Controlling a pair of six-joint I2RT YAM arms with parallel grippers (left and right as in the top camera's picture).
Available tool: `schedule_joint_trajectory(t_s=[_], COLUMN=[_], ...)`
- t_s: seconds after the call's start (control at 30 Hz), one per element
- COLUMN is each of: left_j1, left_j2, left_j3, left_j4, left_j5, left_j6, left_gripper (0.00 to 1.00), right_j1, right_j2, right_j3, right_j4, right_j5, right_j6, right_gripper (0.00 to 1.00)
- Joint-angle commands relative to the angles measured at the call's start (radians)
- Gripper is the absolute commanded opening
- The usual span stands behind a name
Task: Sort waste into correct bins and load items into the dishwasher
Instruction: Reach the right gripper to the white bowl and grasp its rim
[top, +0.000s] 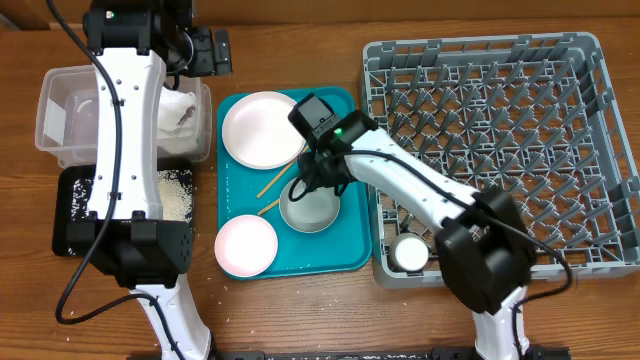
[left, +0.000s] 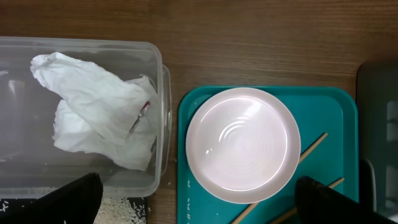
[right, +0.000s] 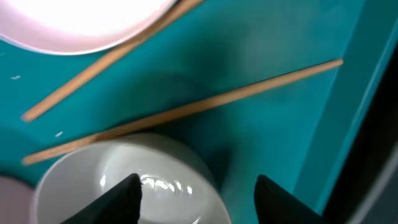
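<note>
My left gripper (top: 215, 52) is open and empty, high over the gap between the clear tub (top: 60, 110) and the teal tray; its fingers (left: 205, 208) frame the tub wall (left: 158, 124). A crumpled white napkin (left: 93, 106) with a brownish stain lies in the tub. Rice grains (top: 175, 195) lie in the black tray (top: 70, 215). My right gripper (top: 312, 180) is open, low over the grey-white bowl (top: 310, 208); in the right wrist view its fingers (right: 199, 199) straddle the bowl's rim (right: 124, 180). Two chopsticks (right: 186, 106) lie beside the bowl.
The teal serving tray (top: 345, 255) holds a large plate (top: 262, 130), a smaller plate (top: 246, 245), the bowl and the chopsticks. The grey dish rack (top: 500, 150) stands to the right, with a small white cup (top: 410, 253) in its front left corner.
</note>
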Motion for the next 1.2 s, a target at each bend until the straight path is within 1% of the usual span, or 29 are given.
schedule_joint_trajectory(t_s=[0.0, 0.1, 0.17, 0.23, 0.3, 0.37, 0.4, 0.5, 0.57, 0.7, 0.77, 0.8, 0.83, 0.9, 0.93, 1.0, 1.1, 1.17], left_j1=[0.0, 0.0, 0.0, 0.0, 0.0, 0.0, 0.0, 0.0, 0.0, 0.0, 0.0, 0.0, 0.0, 0.0, 0.0, 0.0, 0.0, 0.0], left_j2=[-0.029, -0.029, -0.029, -0.029, -0.029, -0.029, -0.029, -0.029, -0.029, -0.029, -0.029, -0.029, -0.029, -0.029, -0.029, -0.029, -0.029, -0.029], left_j3=[0.024, 0.024, 0.024, 0.024, 0.024, 0.024, 0.024, 0.024, 0.024, 0.024, 0.024, 0.024, 0.024, 0.024, 0.024, 0.024, 0.024, 0.024], left_j4=[0.004, 0.004, 0.003, 0.003, 0.003, 0.003, 0.003, 0.003, 0.003, 0.003, 0.003, 0.003, 0.003, 0.003, 0.003, 0.003, 0.003, 0.003], left_j5=[-0.013, -0.013, -0.013, -0.013, -0.013, -0.013, -0.013, -0.013, -0.013, -0.013, -0.013, -0.013, -0.013, -0.013, -0.013, -0.013, -0.013, -0.013], left_j6=[-0.003, -0.003, -0.003, -0.003, -0.003, -0.003, -0.003, -0.003, -0.003, -0.003, -0.003, -0.003, -0.003, -0.003, -0.003, -0.003, -0.003, -0.003], left_gripper=[1.0, 1.0, 1.0, 1.0, 1.0, 1.0, 1.0, 1.0, 1.0, 1.0, 1.0, 1.0, 1.0, 1.0, 1.0, 1.0, 1.0, 1.0], right_j1=[-0.001, -0.001, -0.001, -0.001, -0.001, -0.002, -0.002, -0.002, -0.003, -0.004, -0.004, -0.004, -0.005, -0.006, -0.006, -0.008, -0.026, -0.051], right_j2=[0.063, 0.096, 0.095, 0.095, 0.094, 0.093, 0.093, 0.093, 0.091, 0.088, 0.088, 0.088, 0.088, 0.09, 0.09, 0.09, 0.082, 0.076], right_j3=[0.022, 0.024, 0.033, 0.046, 0.073, 0.12, 0.143, 0.241, 0.304, 0.422, 0.442, 0.442, 0.442, 0.43, 0.427, 0.428, 0.448, 0.462], right_j4=[0.01, 0.005, 0.004, -0.002, -0.022, -0.064, -0.085, -0.169, -0.216, -0.303, -0.311, -0.31, -0.31, -0.303, -0.301, -0.294, -0.295, -0.297], right_j5=[0.01, -0.006, -0.005, -0.006, -0.008, -0.003, -0.002, 0.018, 0.039, 0.08, 0.084, 0.084, 0.086, 0.086, 0.087, 0.1, 0.209, 0.217], right_j6=[-0.063, -0.091, -0.091, -0.09, -0.091, -0.091, -0.091, -0.092, -0.092, -0.095, -0.096, -0.096, -0.095, -0.095, -0.094, -0.076, -0.006, -0.008], right_gripper=[0.54, 0.51, 0.41, 0.34, 0.29, 0.28, 0.24, 0.08, 0.04, 0.04, 0.04, 0.06, 0.11, 0.08, 0.04, 0.04, 0.04, 0.04])
